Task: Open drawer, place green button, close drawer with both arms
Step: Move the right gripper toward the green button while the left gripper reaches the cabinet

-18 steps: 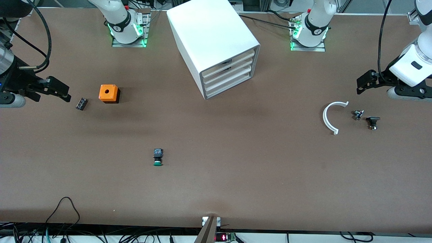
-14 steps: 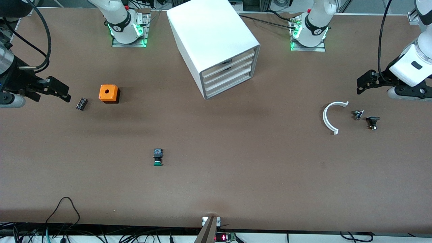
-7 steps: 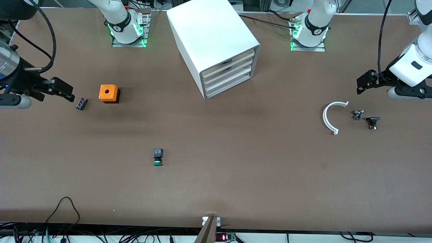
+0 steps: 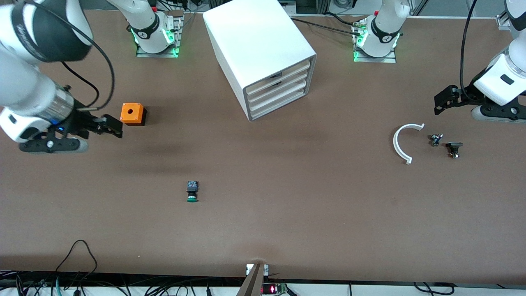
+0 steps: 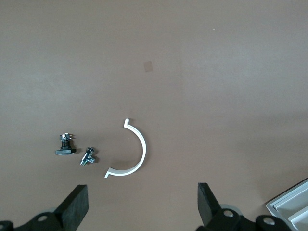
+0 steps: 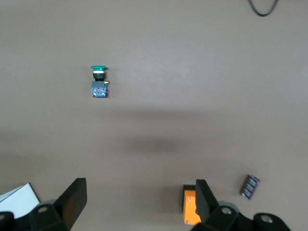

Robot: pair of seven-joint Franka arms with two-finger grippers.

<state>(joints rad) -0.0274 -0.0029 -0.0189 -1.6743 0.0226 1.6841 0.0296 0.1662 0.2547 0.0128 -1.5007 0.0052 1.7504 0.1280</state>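
Note:
The button (image 4: 192,191), a black body with a green cap, lies on its side on the brown table, nearer to the front camera than the white drawer cabinet (image 4: 263,53), whose drawers are all shut. It also shows in the right wrist view (image 6: 99,82). My right gripper (image 4: 111,126) is open and empty, in the air beside the orange cube (image 4: 132,113); in its own view (image 6: 139,197) the cube (image 6: 190,207) sits by one finger. My left gripper (image 4: 443,100) is open and empty at the left arm's end of the table (image 5: 143,202).
A small black ribbed block (image 6: 249,186) lies beside the orange cube, hidden by my right gripper in the front view. A white curved piece (image 4: 402,142), a small metal part (image 4: 435,139) and a small black part (image 4: 453,148) lie near my left gripper.
My right arm has swung toward the middle of the table and now covers the black ribbed block, beside the orange cube. The left arm has not moved.

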